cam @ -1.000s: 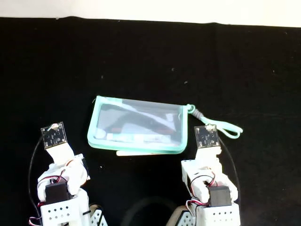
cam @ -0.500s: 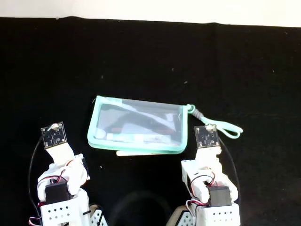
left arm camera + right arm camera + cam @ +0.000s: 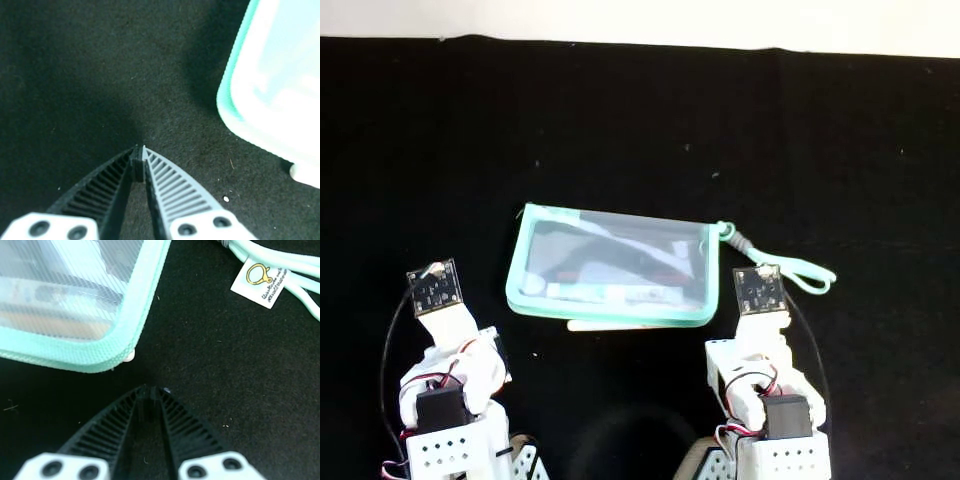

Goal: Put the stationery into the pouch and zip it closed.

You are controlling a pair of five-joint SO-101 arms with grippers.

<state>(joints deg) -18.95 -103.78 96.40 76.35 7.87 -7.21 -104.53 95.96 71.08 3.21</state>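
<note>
Nothing has shifted over the last second: pouch and both arms sit exactly as they did. The mint-edged clear pouch [image 3: 610, 275] lies flat on the black counter [image 3: 620, 120], between and just ahead of the two arms, with stationery [image 3: 620, 272] visible through its clear panel. Its wrist strap [image 3: 795, 268] trails away from the corner on the right arm's side, carrying a small white label [image 3: 261, 279]. A pale, thin stick [image 3: 605, 324] pokes out along the pouch's near edge — under it or part of it, I cannot tell.

The left claw [image 3: 139, 152] is closed on nothing, tips touching, near the pouch's corner. The right claw [image 3: 151, 392] is likewise closed and empty, just beside the opposite near corner.

The task looks nearly finished, though whether the zip is fully shut is unclear. To finish well, one claw should pin the pouch's far end while the other draws the strap along the zip line — parallel to the teeth, never upward.
</note>
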